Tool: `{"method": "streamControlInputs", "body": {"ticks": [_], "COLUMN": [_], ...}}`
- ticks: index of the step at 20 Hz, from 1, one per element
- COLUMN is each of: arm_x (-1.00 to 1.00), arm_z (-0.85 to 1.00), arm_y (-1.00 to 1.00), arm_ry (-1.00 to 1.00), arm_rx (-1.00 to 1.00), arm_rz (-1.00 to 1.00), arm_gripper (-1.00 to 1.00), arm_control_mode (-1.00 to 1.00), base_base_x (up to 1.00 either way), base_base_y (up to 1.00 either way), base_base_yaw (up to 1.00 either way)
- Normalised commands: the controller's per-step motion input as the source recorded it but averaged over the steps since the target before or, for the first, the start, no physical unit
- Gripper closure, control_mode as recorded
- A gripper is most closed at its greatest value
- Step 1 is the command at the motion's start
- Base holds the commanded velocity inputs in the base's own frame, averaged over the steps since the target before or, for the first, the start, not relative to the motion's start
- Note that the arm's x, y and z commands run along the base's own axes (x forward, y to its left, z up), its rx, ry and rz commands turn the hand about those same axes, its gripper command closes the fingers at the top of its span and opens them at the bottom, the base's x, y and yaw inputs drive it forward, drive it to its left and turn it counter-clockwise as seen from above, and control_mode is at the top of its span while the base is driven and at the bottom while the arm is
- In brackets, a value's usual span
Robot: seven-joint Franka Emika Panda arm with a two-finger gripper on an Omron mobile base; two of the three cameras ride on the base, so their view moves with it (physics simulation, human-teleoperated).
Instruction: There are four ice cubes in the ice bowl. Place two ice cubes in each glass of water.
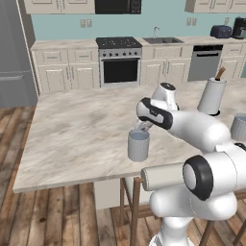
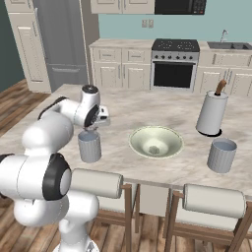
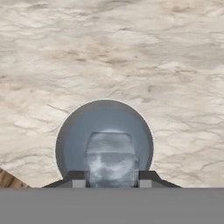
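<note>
No legible text, label, brand, number or sign appears on any surface, appliance or vessel in the three views of the kitchen scene.

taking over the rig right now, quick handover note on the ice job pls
Gripper: shut on an ice cube, hanging right above the left glass.
Ice bowl: mid-counter, one cube visible in it; can't tell if there are more.
Right glass: beside the white holder; contents can't be made out.
Done: this cube lifted and carried over.
Left: drop it, then continue until each glass has two.
</note>
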Motion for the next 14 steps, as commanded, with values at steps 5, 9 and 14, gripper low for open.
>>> {"method": "streamControlInputs", "body": {"ticks": [5,9,14], "arm_x": [0.0,0.0,0.0], "arm_z": [0.0,-0.08,-0.23], "arm_y": [0.13,0.01,0.0], "arm_ry": [0.05,0.07,0.06], "arm_rx": [0.0,0.0,-0.01], "arm_rz": [0.0,0.0,0.0], "arm_gripper": [1.0,1.0,1.0], "arm_control_mode": [-1.0,-1.0,-1.0], "base_base_x": [0.0,0.0,0.0], "base_base_y": [0.0,0.0,0.0], "base_base_yaw": [0.0,0.0,0.0]}}
